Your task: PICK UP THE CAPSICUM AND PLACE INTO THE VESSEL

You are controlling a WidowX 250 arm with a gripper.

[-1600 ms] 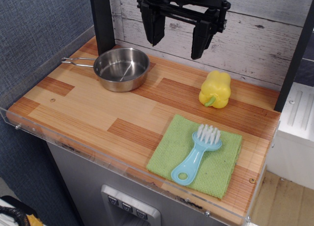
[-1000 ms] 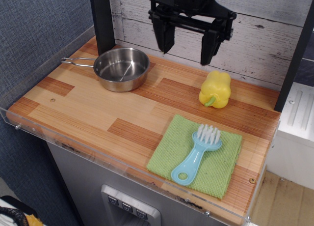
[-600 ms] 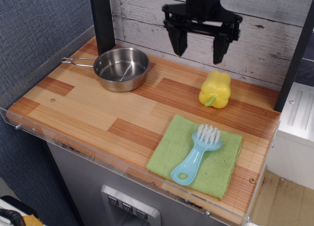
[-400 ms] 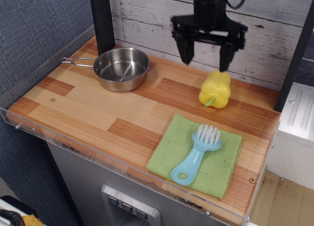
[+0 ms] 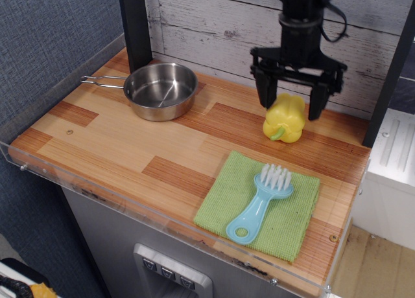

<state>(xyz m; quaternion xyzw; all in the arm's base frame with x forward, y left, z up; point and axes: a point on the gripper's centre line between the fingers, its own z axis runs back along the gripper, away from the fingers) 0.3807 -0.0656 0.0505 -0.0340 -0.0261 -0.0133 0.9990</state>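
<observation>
Wooden planks in light and dark stripes cover the desk (image 5: 117, 149), and a clear plastic edge runs along its near and right sides. Behind it stands a wall of white weathered boards, and on the left there is a blue textured panel.

Nearest on the right side lies a green cloth (image 5: 262, 206), flat on the wood. On top of the cloth rests a light blue brush (image 5: 261, 199), with its white bristles pointing to the far side and its handle loop toward the near edge.

A little farther, still on the right, sits the capsicum (image 5: 284, 119). It is yellow and glossy, it stands directly on the desk, and its short stem points to the near left. It is just beyond the far edge of the cloth but does not touch it.

The black tool (image 5: 291, 102) is low over the capsicum. Its two fingers are spread apart, one to the left of the top of the capsicum and one to the right, so the top of the fruit is between them. I cannot tell if the fingers touch it.

At the far left of the desk is the vessel (image 5: 160, 91), a round shiny steel pan with nothing inside. Its thin wire handle points to the left. It is well apart from the capsicum. A dark post (image 5: 135, 26) rises just behind it.
</observation>
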